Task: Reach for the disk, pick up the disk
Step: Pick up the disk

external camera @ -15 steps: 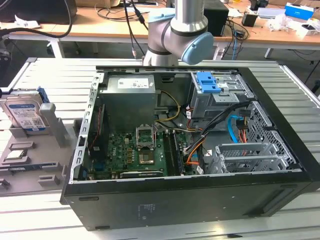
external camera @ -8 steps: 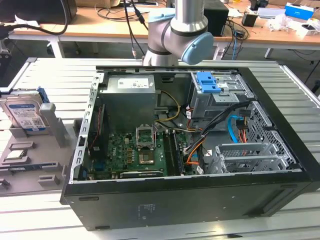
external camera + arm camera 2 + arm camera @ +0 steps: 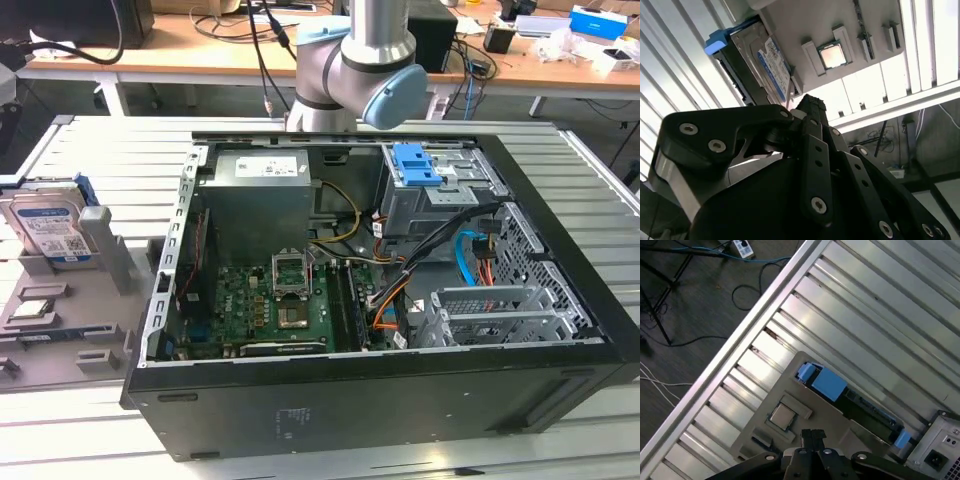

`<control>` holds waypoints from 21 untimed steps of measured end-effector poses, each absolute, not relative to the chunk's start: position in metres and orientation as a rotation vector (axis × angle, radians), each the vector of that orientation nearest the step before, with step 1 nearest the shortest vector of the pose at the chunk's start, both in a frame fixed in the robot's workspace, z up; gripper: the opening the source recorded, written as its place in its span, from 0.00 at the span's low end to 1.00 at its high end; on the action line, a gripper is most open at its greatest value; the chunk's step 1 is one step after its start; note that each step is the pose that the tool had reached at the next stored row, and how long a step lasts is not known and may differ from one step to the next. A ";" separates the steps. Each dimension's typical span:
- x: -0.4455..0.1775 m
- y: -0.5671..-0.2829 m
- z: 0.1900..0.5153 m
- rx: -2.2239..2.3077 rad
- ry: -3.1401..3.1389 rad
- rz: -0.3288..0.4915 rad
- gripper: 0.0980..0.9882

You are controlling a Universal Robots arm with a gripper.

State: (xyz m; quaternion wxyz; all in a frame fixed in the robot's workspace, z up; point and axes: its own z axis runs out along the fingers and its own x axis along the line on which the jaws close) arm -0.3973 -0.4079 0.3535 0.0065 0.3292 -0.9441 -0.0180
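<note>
I see my hand (image 3: 813, 433) pinched shut, empty, apart from the disk (image 3: 765, 67) standing near the edge of the counter (image 3: 855, 305).

Robotics and electronics lab: open desktop computer case (image 3: 330, 415) on a slatted aluminium table (image 3: 110, 150), robot arm (image 3: 375, 60) just behind it, grey slotted fixture plate (image 3: 110, 320) beside the case at the exterior view's left. Wooden workbench (image 3: 180, 55) at the back, strewn with cables (image 3: 265, 40) and boxes (image 3: 598, 22); loose wires (image 3: 665, 305) and a power strip (image 3: 742, 247) on the dark floor (image 3: 690, 365).
</note>
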 end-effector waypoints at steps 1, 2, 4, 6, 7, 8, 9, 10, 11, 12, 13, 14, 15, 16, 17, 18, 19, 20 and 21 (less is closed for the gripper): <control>-0.397 -0.408 0.354 1.048 -2.947 -0.056 0.01; -0.397 -0.408 0.354 1.076 -2.937 -0.056 0.01; -0.397 -0.408 0.354 1.145 -2.909 -0.055 0.01; -0.397 -0.408 0.354 1.187 -2.892 -0.055 0.01; -0.397 -0.408 0.354 1.202 -2.886 -0.055 0.01; -0.397 -0.408 0.354 1.224 -2.876 -0.055 0.01; -0.397 -0.408 0.354 1.257 -2.861 -0.054 0.01; -0.397 -0.408 0.354 1.294 -2.844 -0.054 0.01; -0.397 -0.408 0.354 1.324 -2.830 -0.054 0.01; -0.397 -0.408 0.354 1.349 -2.818 -0.054 0.01; -0.397 -0.408 0.354 1.379 -2.803 -0.053 0.01; -0.397 -0.408 0.354 1.398 -2.793 -0.053 0.01; -0.397 -0.408 0.354 1.413 -2.786 -0.053 0.01; -0.397 -0.408 0.354 1.428 -2.778 -0.053 0.01; -0.397 -0.408 0.354 1.444 -2.769 -0.053 0.01; -0.397 -0.408 0.354 1.471 -2.755 -0.052 0.01; -0.397 -0.408 0.354 1.489 -2.745 -0.052 0.01; -0.397 -0.408 0.354 1.503 -2.737 -0.052 0.01; -0.397 -0.408 0.354 1.523 -2.726 -0.052 0.01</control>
